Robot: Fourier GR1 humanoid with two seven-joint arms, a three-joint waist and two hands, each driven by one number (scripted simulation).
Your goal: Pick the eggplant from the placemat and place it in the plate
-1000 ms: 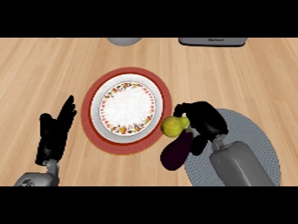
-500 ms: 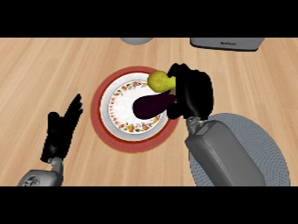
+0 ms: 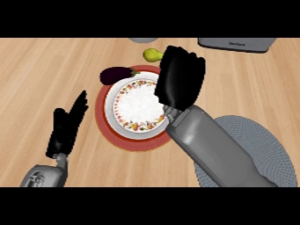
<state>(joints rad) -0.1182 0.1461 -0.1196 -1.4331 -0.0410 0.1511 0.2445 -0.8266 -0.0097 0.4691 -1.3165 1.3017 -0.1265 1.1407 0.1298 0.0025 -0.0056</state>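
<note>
We see the right hand (image 3: 180, 78) spread, holding nothing. The eggplant (image 3: 116, 74) lies left of it — on the plate (image 3: 127, 117) rim's outer edge; it may roll onto the counter (image 3: 35, 79).

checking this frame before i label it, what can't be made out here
- Right hand, head view: seen from behind, so its fingers' state is unclear.
- Plate: right rim hidden by that hand and forearm.
- Grey appliance and grey round object: cut off by the top edge.
</note>
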